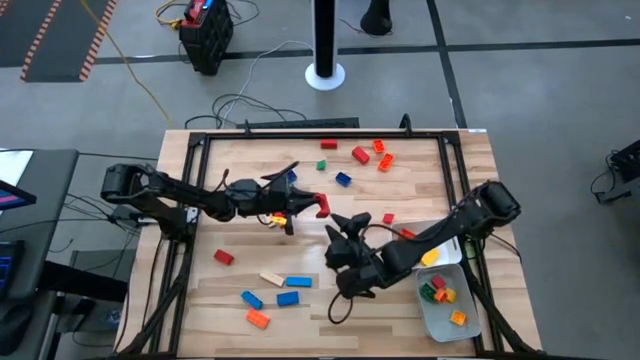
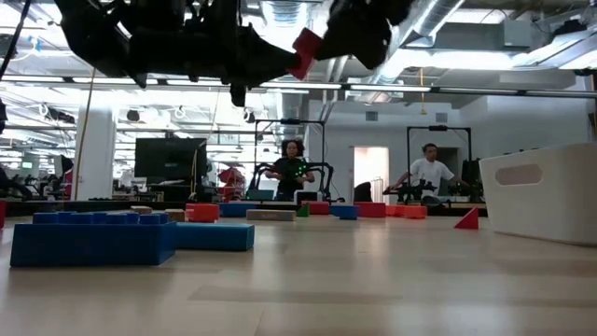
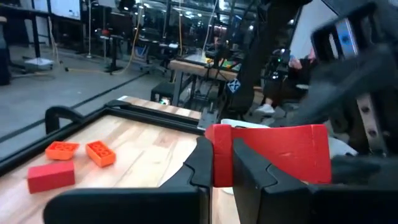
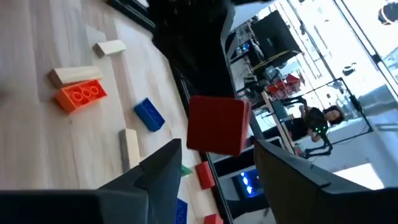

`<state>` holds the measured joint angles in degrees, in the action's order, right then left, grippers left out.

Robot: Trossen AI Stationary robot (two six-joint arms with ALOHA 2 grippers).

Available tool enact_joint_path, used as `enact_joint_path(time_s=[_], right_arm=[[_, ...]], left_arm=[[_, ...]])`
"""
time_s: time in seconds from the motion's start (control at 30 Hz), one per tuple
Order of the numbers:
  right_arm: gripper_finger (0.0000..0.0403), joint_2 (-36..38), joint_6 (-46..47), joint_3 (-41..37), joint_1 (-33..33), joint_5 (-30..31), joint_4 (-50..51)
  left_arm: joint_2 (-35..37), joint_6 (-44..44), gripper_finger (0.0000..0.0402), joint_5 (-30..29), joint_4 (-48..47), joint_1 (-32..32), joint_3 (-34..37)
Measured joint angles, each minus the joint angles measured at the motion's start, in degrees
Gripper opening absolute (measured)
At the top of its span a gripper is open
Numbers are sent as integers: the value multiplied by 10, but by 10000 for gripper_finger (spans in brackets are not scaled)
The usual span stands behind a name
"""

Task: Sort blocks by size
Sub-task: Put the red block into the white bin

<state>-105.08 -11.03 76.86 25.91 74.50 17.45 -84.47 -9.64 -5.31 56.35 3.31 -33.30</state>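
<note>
Clamped between the shut fingers of the left gripper (image 1: 318, 206), a red brick (image 1: 322, 206) of smooth, hard plastic is held in the air above the middle of the wooden table (image 1: 240, 150). In the left wrist view its flat rectangular face (image 3: 273, 154) is seen pinched at one end. The right gripper (image 1: 340, 228) is placed at about five o'clock from the brick, just beside it; its dark, angular fingers are spread apart just short of the block without holding it. Other studded bricks lie scattered on the pale wood grain: blue, orange and tan ones toward seven o'clock, red and orange ones toward one o'clock. A white plastic tray (image 1: 445, 322) with rounded corners, at four o'clock, holds several small bricks.
</note>
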Motion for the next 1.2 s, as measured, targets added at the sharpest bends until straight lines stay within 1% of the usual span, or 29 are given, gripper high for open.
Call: enact_joint_path(time_s=[0.17,0.23,0.43,0.53,0.63,0.73,0.87,0.97,1.13,1.2], right_arm=[[257,-3,-30,23,-3,-4,-2],[270,-3,-31,31,-3,-6,-5],[308,-3,-31,35,-6,-7,-4],[316,-3,-30,35,-9,-7,-5],[314,-3,-29,35,-14,-10,-6],[302,-3,-17,35,-21,-17,-6],[272,-3,-6,35,-33,-57,-9],[239,-2,-4,35,-40,-66,-10],[166,-2,-6,35,-40,-64,-10],[161,-2,-4,35,-40,-65,-10]], left_arm=[[0,3,24,-10,14,-24,0],[0,7,24,-23,15,-30,0],[0,0,24,-29,28,-34,0],[0,-3,24,-29,29,-34,0],[0,-7,25,-29,30,-34,0],[0,-7,25,-29,30,-34,0],[0,-7,25,-29,28,-34,0],[0,-4,25,-30,21,-34,0],[0,-19,28,-42,11,-34,0],[0,-13,42,-46,1,-34,-1]])
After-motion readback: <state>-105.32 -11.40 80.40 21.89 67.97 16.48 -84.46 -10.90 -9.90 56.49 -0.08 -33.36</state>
